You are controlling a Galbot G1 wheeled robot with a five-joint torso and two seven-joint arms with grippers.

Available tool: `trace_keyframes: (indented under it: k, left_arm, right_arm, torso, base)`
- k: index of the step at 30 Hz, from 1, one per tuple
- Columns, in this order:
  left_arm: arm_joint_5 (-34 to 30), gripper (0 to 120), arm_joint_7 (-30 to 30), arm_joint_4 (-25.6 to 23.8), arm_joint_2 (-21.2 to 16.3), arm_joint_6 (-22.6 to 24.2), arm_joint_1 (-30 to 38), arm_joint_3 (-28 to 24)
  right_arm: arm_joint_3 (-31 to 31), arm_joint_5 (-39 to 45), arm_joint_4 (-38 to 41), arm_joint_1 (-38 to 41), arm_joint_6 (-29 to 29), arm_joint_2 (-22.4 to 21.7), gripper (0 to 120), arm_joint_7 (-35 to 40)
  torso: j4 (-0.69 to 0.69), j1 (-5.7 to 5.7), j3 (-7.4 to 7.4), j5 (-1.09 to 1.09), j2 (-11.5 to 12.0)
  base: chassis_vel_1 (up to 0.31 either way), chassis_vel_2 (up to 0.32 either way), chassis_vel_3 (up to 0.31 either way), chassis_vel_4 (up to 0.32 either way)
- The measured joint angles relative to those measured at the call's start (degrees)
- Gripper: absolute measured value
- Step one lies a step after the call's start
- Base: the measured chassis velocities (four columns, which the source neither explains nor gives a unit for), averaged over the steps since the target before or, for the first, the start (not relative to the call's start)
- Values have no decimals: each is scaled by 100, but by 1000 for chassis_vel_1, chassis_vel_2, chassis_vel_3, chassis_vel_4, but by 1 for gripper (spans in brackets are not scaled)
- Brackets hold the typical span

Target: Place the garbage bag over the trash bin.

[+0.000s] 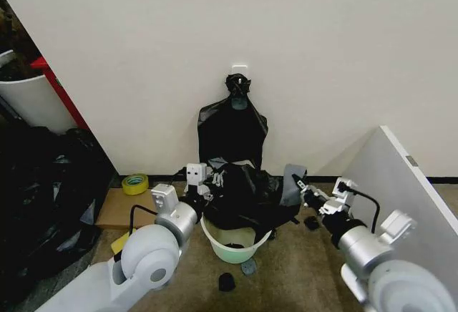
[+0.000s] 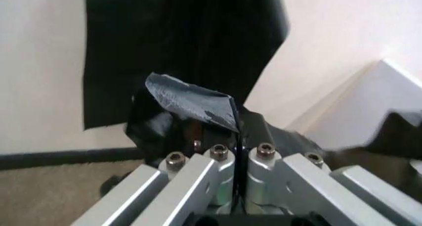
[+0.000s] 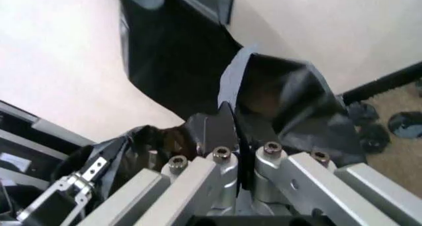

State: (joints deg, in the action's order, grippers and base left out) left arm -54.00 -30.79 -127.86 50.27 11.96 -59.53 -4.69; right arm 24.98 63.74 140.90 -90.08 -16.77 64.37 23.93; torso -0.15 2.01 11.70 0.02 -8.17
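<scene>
Left end effector [image 1: 201, 181] clamped on the garbage bag [image 1: 247, 196], fingers pressed together with a thin fold of black film pinched between them; same grip seen close in the left wrist view [image 2: 237, 152], a crumpled flap of the garbage bag [image 2: 191, 102] standing up just past the fingertips. Right end effector [image 1: 300, 184] likewise shut on the opposite edge of the bag, film caught between its closed fingers [image 3: 238, 149], glossy plastic [image 3: 283, 97] bunched just beyond them. Garbage bag stretched between the two end effectors, held up in the air above the trash bin [image 1: 236, 244], lower white wall of the bin bare beneath. Trash bin on the carpet floor [image 1: 300, 269], below and between both end effectors. Beyond the end effectors, a flat black bundle with a knotted neck [image 1: 232, 129] hanging against the wall [image 1: 322, 54]. Out past the left end effector, a roll of yellow tape [image 1: 134, 183] on a cardboard sheet [image 1: 118, 208], a heap of black bags [image 1: 43, 197] farther off on that side. Beside the right end effector, a slanted white panel [image 1: 401, 183].
</scene>
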Motion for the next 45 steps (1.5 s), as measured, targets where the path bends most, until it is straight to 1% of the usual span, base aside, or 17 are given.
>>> trace_keyframes:
  k: [3,7,9,13,16,19,20,22,24,26,27,29,34,35,40,42,45]
  left_arm:
    - [110,0,7,139,61,-72,-135,57]
    - [205,0,16,225,113,-121,-248,92]
    - [331,0,52,280,151,-181,-380,122]
    - [635,0,172,373,162,-335,-493,213]
    - [802,0,219,579,221,-517,-494,325]
    - [1011,0,265,831,318,-670,-363,339]
    - [1011,0,265,831,318,-670,-363,339]
    - [1142,0,270,999,381,-719,-273,318]
    - [1260,0,272,1092,396,-740,-300,270]
    - [1362,0,289,1101,374,-749,-441,250]
    - [1362,0,289,1101,374,-749,-441,250]
    - [1437,0,290,1070,341,-749,-665,275]
    - [1594,0,283,814,231,-699,-1236,369]
    - [1594,0,283,814,231,-699,-1236,369]
    - [1832,0,287,763,219,-752,-1734,484]
    - [1857,0,286,777,219,-764,-1770,502]
    - [1950,0,275,797,198,-775,-2026,677]
  right_arm:
    - [-204,-391,-189,-99,110,111,0,-104]
    - [-366,-682,-328,-172,187,190,0,-168]
    - [-575,-921,-446,-208,283,295,0,-197]
    - [-772,-974,-507,-48,392,458,0,-234]
    - [-799,-942,-667,235,616,578,0,-342]
    - [-811,-677,-726,574,683,697,0,-347]
    - [-811,-677,-726,574,683,697,0,-347]
    - [-927,-644,-900,723,698,813,0,-328]
    - [-1076,-836,-1235,730,717,902,0,-322]
    - [-1169,-1112,-1493,607,776,934,0,-367]
    - [-1169,-1112,-1493,607,776,934,0,-367]
    - [-1221,-1423,-1634,416,836,928,0,-426]
    - [-1314,-2073,-1549,51,725,848,0,-228]
    - [-1314,-2073,-1549,51,725,848,0,-228]
    - [-1231,-2007,-1256,-344,377,735,0,208]
    - [-1202,-1947,-1226,-382,346,720,0,252]
    - [-926,-1485,-1060,-581,96,622,0,460]
  torso:
    - [0,0,0,0,0]
    - [0,0,0,1,0]
    - [0,0,0,0,0]
    - [1,0,0,1,0]
    - [1,0,0,1,0]
    - [0,0,0,0,0]
    - [0,0,0,0,0]
    - [0,0,0,1,0]
    - [0,0,0,2,0]
    - [0,0,0,3,0]
    - [0,0,0,3,0]
    - [0,0,0,1,0]
    - [0,0,0,2,-1]
    - [0,0,0,2,-1]
    - [0,0,0,1,-1]
    - [-1,0,0,1,-1]
    - [0,0,0,1,-1]
  base:
    - [0,0,0,0]
    - [0,0,0,0]
    - [0,0,0,0]
    - [0,0,0,0]
    - [0,0,0,0]
    - [0,0,0,0]
    - [0,0,0,0]
    - [0,0,0,0]
    - [0,0,0,0]
    - [0,0,0,0]
    - [0,0,0,0]
    - [0,0,0,0]
    - [0,0,0,0]
    - [0,0,0,0]
    - [0,0,0,0]
    - [0,0,0,0]
    - [0,0,0,0]
